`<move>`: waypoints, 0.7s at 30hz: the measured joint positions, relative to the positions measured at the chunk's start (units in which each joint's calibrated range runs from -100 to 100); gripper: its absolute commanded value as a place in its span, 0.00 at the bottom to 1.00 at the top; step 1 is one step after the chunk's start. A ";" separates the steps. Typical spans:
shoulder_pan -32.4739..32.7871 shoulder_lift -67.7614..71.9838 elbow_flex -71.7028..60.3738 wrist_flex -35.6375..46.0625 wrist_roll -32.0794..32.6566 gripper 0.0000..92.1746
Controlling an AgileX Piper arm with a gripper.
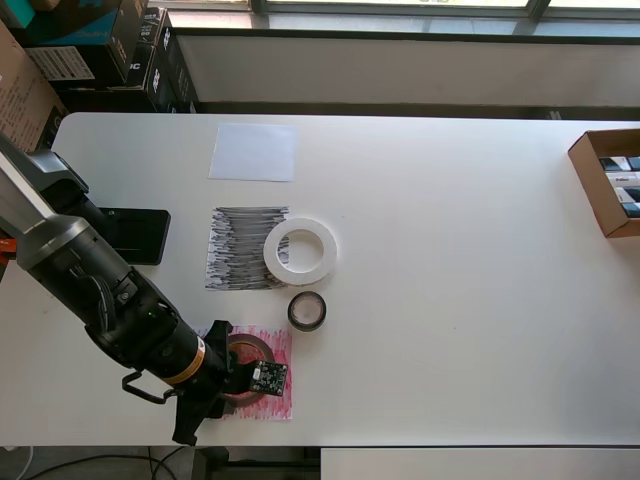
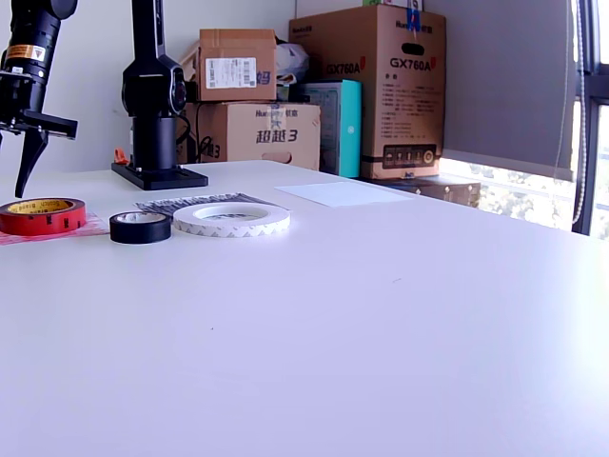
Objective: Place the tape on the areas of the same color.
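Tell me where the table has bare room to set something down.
Widest free patch: between the white tape ring and the cardboard box. The white sheet is bare too. Crowded: black-scribbled sheet, black roll, red roll on the red sheet under the gripper.

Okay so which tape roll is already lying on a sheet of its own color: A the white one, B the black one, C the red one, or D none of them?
C: the red roll lies on the red sheet; the white roll overlaps the black sheet, and the black roll sits on bare table.
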 measured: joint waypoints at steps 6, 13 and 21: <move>0.53 -4.72 -3.37 0.21 0.67 0.47; 5.91 -7.53 -8.18 1.91 6.24 0.47; 14.65 -7.07 -13.22 10.36 17.35 0.47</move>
